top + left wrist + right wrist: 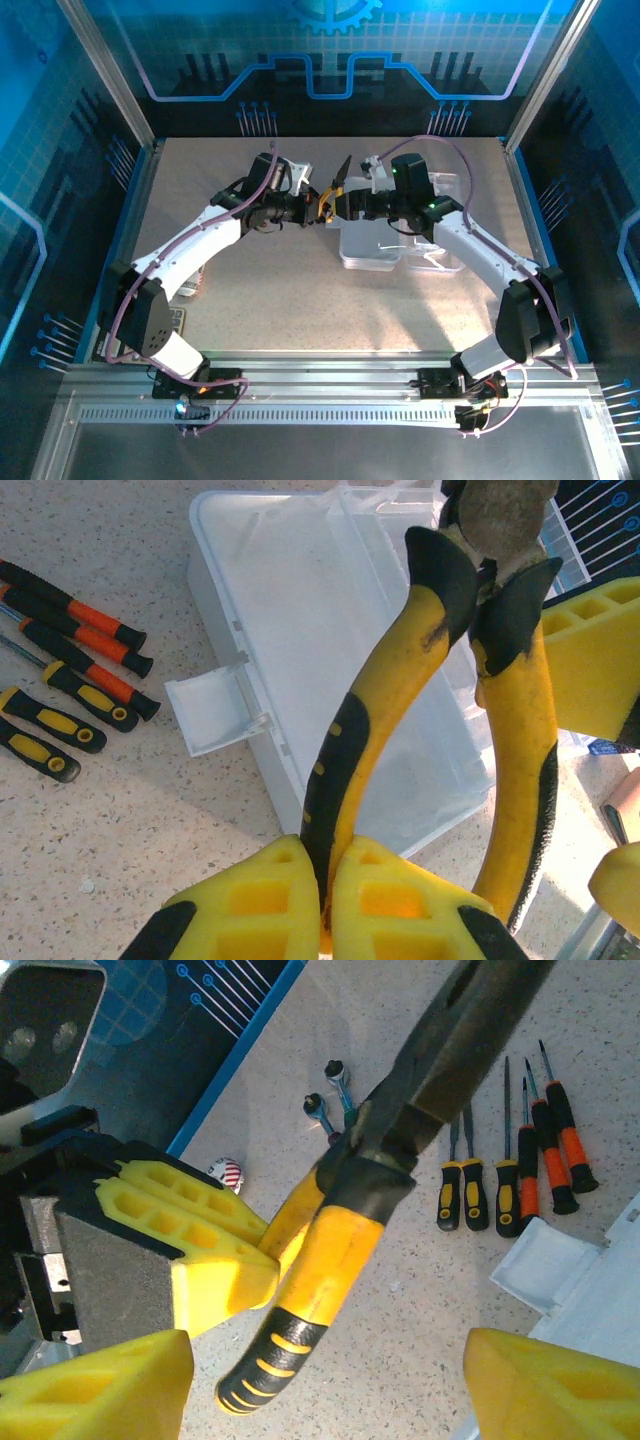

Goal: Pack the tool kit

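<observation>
Left fingers point(390, 900) pinching one handle of yellow pliers point(400, 680), aloft by open clear case point(290, 610) — likely handover. Right fingers point(100, 1390) spread, flanking other handle — not gripping. Screwdrivers point(80, 670), wrenches point(330, 1100) unpacked on desk point(150, 820).

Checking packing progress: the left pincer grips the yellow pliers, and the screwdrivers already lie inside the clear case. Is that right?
Not quite. The left pincer does grip the yellow pliers, but the screwdrivers lie on the table beside the clear case, not inside it; the left wrist view shows this.
</observation>
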You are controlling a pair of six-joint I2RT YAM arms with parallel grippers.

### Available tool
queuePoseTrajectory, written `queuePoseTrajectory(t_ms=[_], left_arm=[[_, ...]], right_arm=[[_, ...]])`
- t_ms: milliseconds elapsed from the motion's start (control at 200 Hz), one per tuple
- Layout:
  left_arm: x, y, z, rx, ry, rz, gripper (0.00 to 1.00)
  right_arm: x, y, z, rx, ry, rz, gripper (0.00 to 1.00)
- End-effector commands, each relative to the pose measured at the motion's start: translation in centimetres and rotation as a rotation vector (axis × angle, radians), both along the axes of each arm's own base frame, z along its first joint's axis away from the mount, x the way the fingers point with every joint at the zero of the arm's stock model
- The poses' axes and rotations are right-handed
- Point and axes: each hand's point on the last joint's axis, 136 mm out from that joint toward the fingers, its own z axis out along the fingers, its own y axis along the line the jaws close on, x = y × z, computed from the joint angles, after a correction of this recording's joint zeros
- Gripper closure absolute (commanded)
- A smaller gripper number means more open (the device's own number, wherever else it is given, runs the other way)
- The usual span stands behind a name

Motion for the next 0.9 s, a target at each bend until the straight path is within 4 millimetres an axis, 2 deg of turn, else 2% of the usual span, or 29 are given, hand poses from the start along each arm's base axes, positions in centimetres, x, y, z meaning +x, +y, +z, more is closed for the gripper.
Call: queuePoseTrajectory(t_ms=[0, 85, 160, 230, 330, 425, 480, 525, 610, 655, 710, 795, 895], left_arm=[[0.7, -1.6, 3.0, -0.081, -0.064, -0.03, 1.0], [0.7, -1.6, 3.1, -0.08, -0.068, -0.029, 1.0], [0.8, -1.5, 3.3, -0.081, -0.072, -0.025, 1.0], [0.7, -1.4, 3.3, -0.081, -0.071, -0.024, 1.0], [0.6, -1.4, 3.2, -0.078, -0.069, -0.026, 1.0], [0.6, -1.0, 2.7, -0.065, -0.06, -0.017, 1.0], [0.7, -0.5, 2.2, -0.057, -0.048, 0.0, 1.0], [0.8, 0.2, 1.8, -0.051, -0.036, 0.021, 0.85], [1.1, 2.1, 1.1, -0.048, -0.011, 0.077, 0.78], [1.2, 3.3, 0.7, -0.047, -0.001, 0.11, 0.63], [1.4, 5.0, 0.3, -0.039, 0.012, 0.156, 0.49], [1.5, 7.7, -0.6, 0.008, 0.031, 0.228, 0.19], [1.5, 10.7, -2.3, 0.129, 0.057, 0.308, 0.01]], right_arm=[[0.0, 1.4, 0.0, 0.039, 0.005, 0.029, 0.33], [0.2, 1.9, -0.8, 0.036, 0.02, 0.034, 0.35], [0.3, 2.2, -1.7, 0.024, 0.035, 0.036, 0.41], [0.5, 2.2, -2.2, 0.018, 0.043, 0.03, 0.51], [0.5, 1.8, -1.9, 0.002, 0.023, 0.017, 0.67], [0.6, 0.8, -1.2, -0.036, 0.004, 0.003, 0.87], [0.5, -0.1, -1.0, -0.06, 0.002, -0.006, 0.94], [0.4, -0.9, -0.9, -0.082, 0.004, -0.013, 1.0], [0.3, -2.9, -0.9, -0.12, 0.017, -0.037, 1.0], [0.2, -4.0, -1.2, -0.139, 0.035, -0.052, 1.0], [0.1, -5.3, -1.6, -0.165, 0.058, -0.069, 1.0], [-0.1, -7.1, -2.4, -0.202, 0.098, -0.089, 1.0], [-0.4, -8.4, -3.8, -0.264, 0.153, -0.093, 1.0]])
